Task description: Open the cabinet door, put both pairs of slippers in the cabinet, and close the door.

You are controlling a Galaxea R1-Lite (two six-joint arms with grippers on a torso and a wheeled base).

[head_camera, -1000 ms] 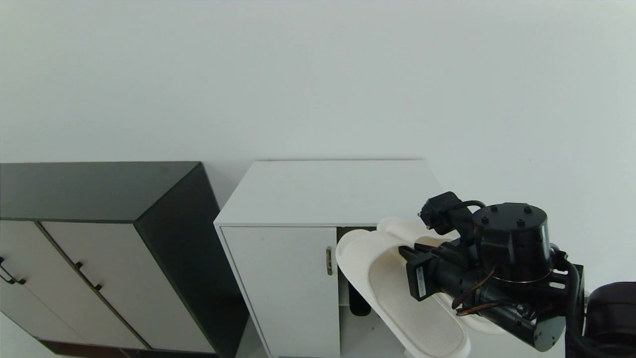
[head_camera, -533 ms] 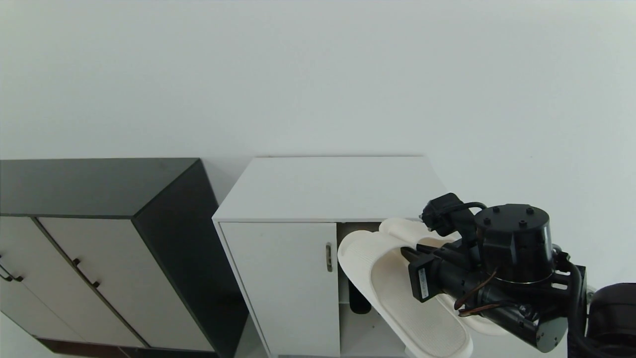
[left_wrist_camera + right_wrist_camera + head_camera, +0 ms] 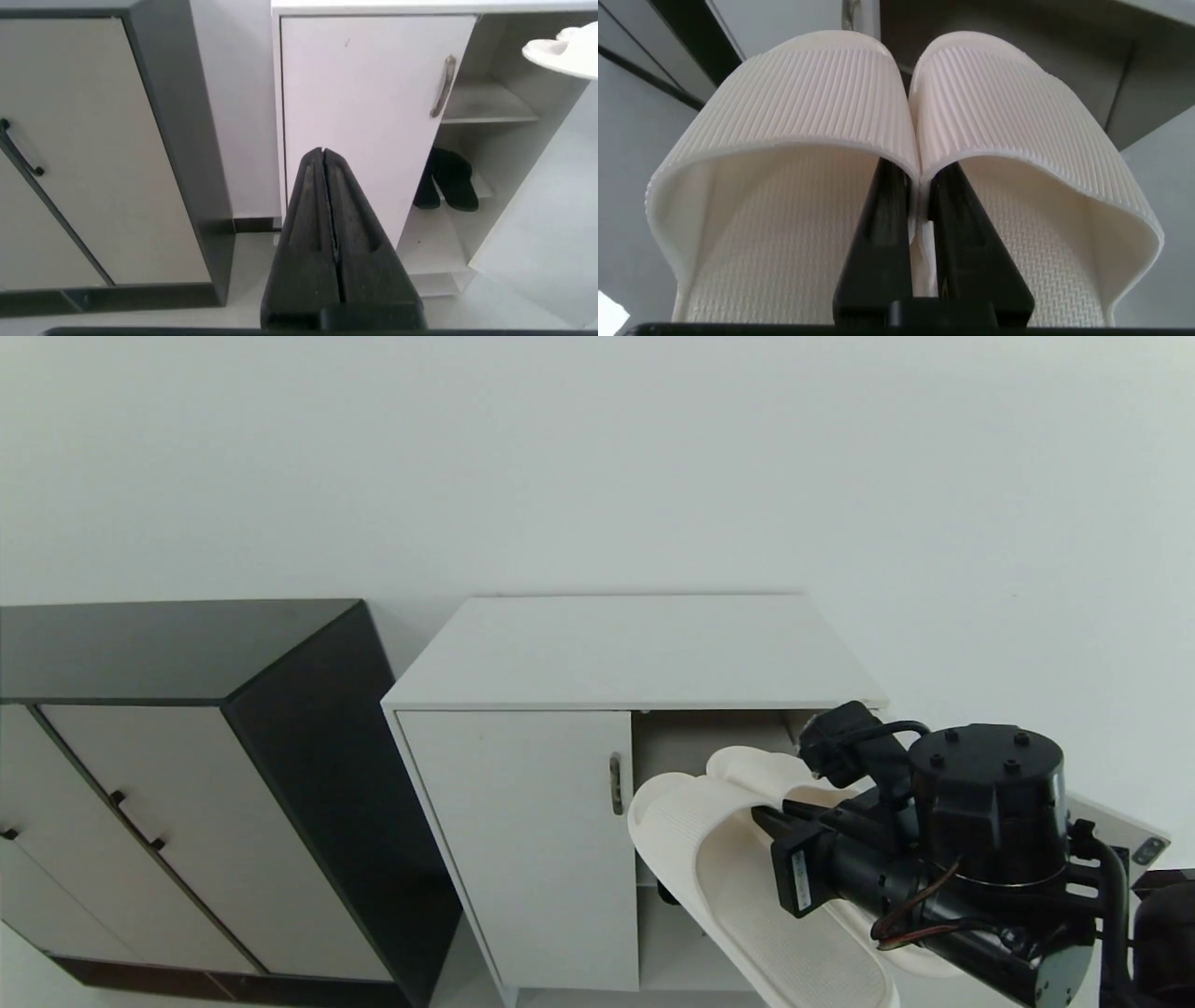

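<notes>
Before the white cabinet's (image 3: 616, 653) open side, head view, the right gripper (image 3: 761, 816) clamps the cream slippers (image 3: 728, 868) by their inner walls, likely so both carry as one; left wrist view, the left gripper (image 3: 322, 159) is closed and empty, with the black slippers (image 3: 447, 179) shelved inside; right wrist view, toes point cabinetward.

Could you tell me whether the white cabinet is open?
Open: the cabinet shows a shelf and black slippers inside; its left door is shut.
</notes>
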